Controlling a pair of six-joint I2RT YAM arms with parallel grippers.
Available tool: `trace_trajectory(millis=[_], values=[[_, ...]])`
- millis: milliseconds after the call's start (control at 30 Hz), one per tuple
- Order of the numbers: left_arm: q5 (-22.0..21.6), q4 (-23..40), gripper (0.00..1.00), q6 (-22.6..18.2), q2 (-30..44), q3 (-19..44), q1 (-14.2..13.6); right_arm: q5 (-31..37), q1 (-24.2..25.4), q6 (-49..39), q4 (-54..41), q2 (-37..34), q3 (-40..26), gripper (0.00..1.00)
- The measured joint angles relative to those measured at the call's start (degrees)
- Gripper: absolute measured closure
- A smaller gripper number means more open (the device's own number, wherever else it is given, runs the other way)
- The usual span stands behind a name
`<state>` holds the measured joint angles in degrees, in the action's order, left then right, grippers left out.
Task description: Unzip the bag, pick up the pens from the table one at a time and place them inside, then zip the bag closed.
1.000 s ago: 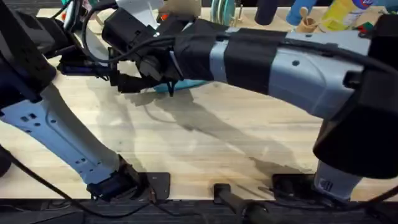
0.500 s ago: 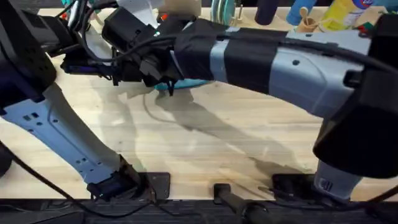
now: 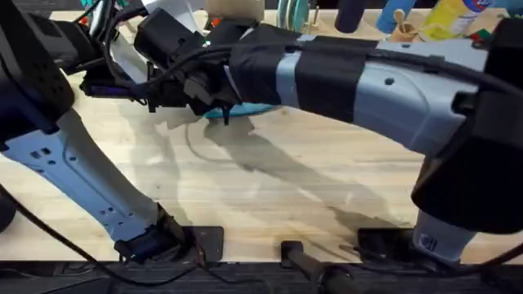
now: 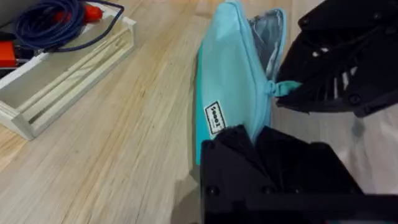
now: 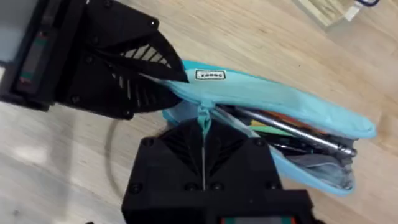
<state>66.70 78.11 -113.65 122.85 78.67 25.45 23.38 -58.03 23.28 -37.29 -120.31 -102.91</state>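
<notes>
The teal bag [image 5: 273,99] lies on the table [image 3: 270,196] with its zipper partly open. Several pens [image 5: 292,134], orange, silvery and dark, lie inside the opening. My right gripper [image 5: 203,134] is shut on the teal zipper pull [image 5: 203,118]. At the bag's labelled end, my left gripper [image 5: 134,78] is shut on the fabric. In the left wrist view the bag [image 4: 230,81] runs away from my left gripper [image 4: 258,134], with the right gripper [image 4: 336,68] pinching the pull [image 4: 283,87]. From overhead, a strip of the bag [image 3: 253,109] shows under the right arm.
A white wooden tray [image 4: 62,68] holding a coiled blue cable sits beside the bag. Bottles and other clutter [image 3: 449,20] line the table's far edge. The right arm stretches across the middle of the table, and bare wood lies toward the front.
The left gripper has closed on the bag's held end since one second ago. Little has moved in the last half second.
</notes>
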Motion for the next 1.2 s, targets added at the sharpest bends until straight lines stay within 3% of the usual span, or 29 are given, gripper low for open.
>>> trace_trajectory(millis=[633,967,1200], values=[[0.63,-0.17,0.958,0.02,0.00,0.00,-0.35,-2.25,3.85,-15.59,-1.46,0.00,-0.13,0.970],[-0.01,0.30,0.958,0.02,0.00,0.00,-0.70,-12.12,6.07,-21.09,-10.05,0.01,-4.04,0.971],[0.42,0.33,0.958,0.02,0.00,0.00,-1.15,-15.48,8.25,-21.65,-16.88,0.01,-8.64,0.971]])
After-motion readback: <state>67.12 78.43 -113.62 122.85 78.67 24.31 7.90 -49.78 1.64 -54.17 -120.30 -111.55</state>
